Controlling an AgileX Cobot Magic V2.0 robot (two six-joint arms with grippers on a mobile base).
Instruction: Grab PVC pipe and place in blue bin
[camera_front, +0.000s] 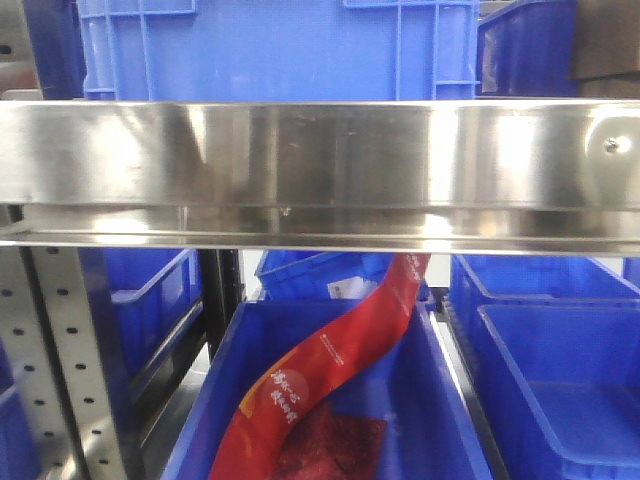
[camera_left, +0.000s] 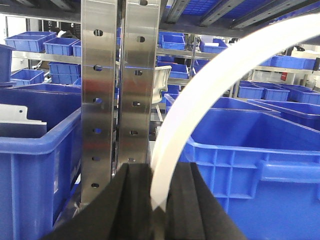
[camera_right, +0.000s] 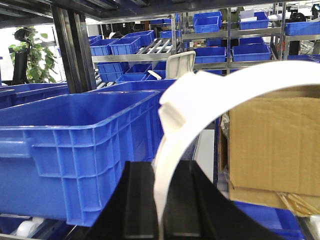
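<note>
White PVC pipe (camera_left: 200, 95) (curved) — clamped in left pincer (camera_left: 159, 202) and right pincer (camera_right: 159, 200).

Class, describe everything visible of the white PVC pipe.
The PVC pipe is white, smooth and plastic-looking, bent in a long arc. Its lower part is clamped in the black left end effector and, in the other wrist view, the right end effector, rising rightward out of frame. The right view shows a stepped joint.
</note>
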